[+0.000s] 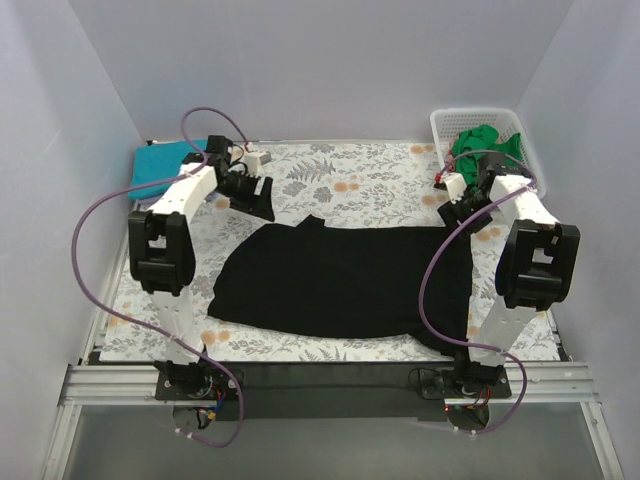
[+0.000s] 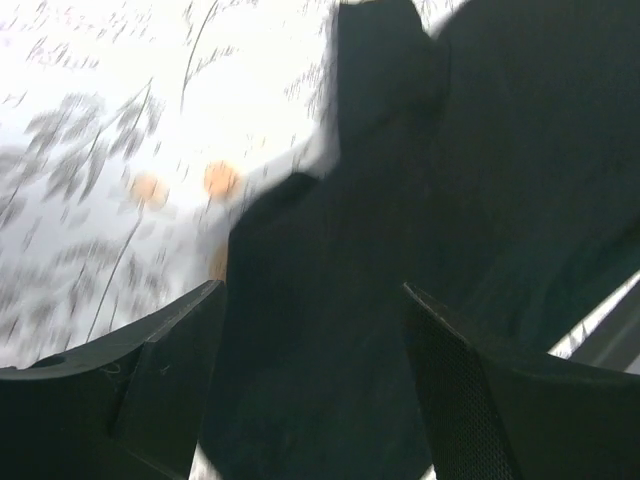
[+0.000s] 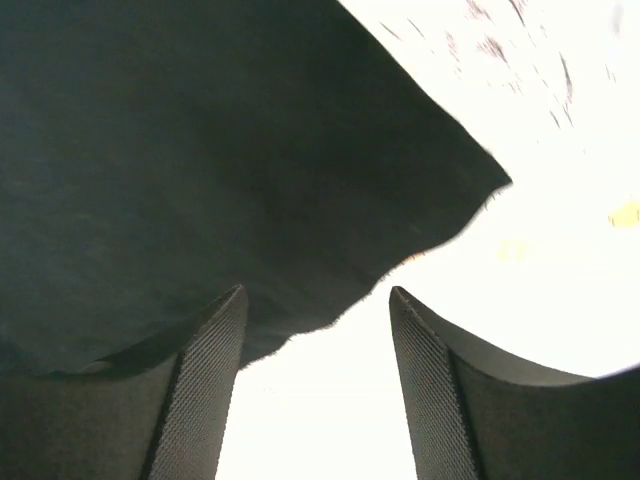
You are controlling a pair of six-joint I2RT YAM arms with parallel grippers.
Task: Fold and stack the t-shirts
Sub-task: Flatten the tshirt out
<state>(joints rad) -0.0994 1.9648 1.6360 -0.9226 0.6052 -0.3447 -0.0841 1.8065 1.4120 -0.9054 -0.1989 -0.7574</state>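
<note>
Both grippers' jaws stand apart, nothing between them. Below and ahead of the left gripper (image 1: 255,198) it's only flat black shirt (image 1: 340,280) and bare floral cover (image 1: 350,175) — easy passing. Left of it, toward the left wall (image 1: 60,150), the teal shirt (image 1: 158,165) lies near. Just beyond the right gripper (image 1: 458,212) the white basket (image 1: 478,112) of green shirts (image 1: 478,140) blocks the far corner — right wall (image 1: 600,150) close too.

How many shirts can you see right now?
3: black shirt spread mid-table, teal shirt at the far left corner, green shirt in the basket far right; more may be hidden there.
</note>
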